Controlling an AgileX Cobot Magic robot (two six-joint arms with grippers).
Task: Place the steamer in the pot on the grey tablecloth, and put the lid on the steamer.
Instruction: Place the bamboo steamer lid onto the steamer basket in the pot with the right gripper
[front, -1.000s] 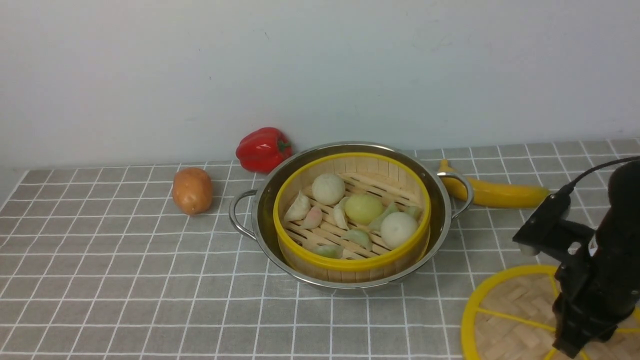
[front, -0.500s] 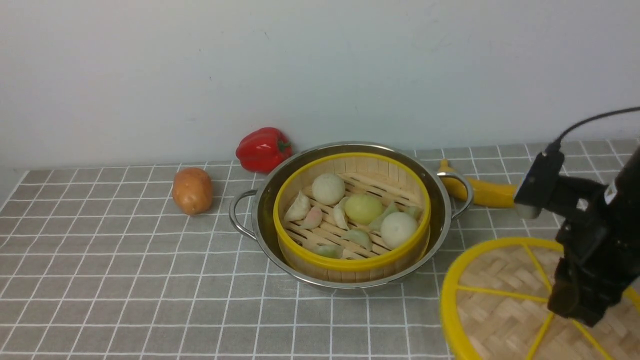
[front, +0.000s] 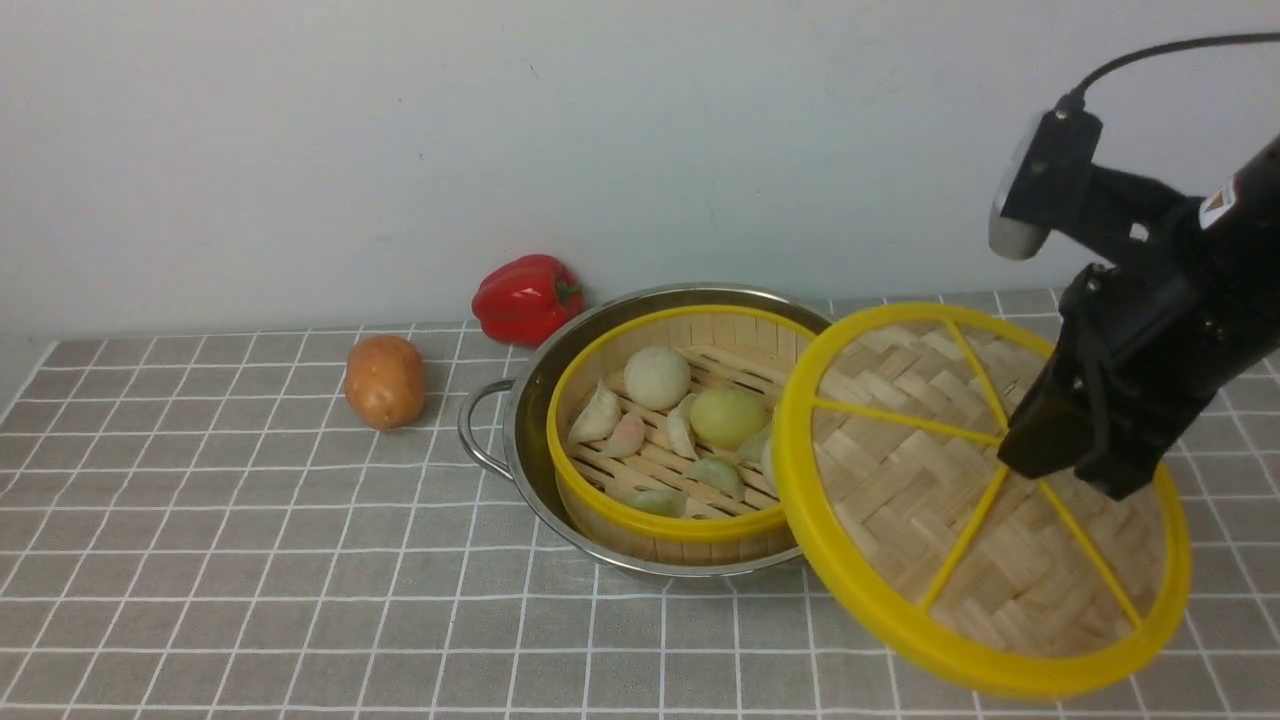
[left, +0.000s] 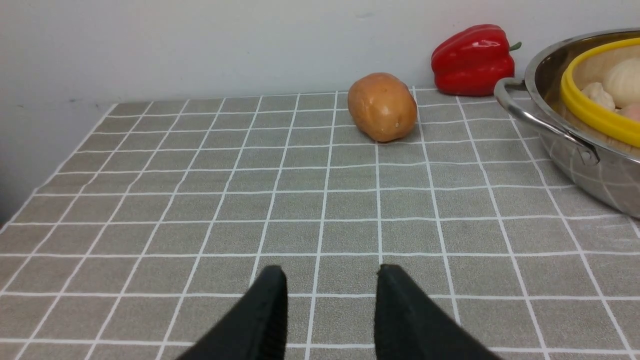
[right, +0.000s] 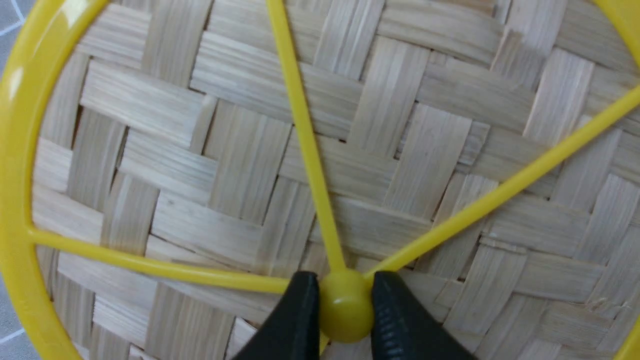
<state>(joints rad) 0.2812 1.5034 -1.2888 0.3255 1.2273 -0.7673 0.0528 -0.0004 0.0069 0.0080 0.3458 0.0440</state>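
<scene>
The right gripper, clamped on the hub of the lid, has raised it from the near right corner of the tablecloth. It now hangs tilted, still to the right of the steamer, which sits in the pot, so probably only moving it across and lowering it remain. The left gripper has its fingers apart, empty.

Pot: polished stainless steel, mirror-bright.
Steamer: pale bamboo slats, glossy yellow rim.
Lid: matt woven bamboo strips, smooth yellow spokes.
Grey tablecloth: matt, fine-grained cloth.
Red pepper: glossy, smooth skin.
</scene>
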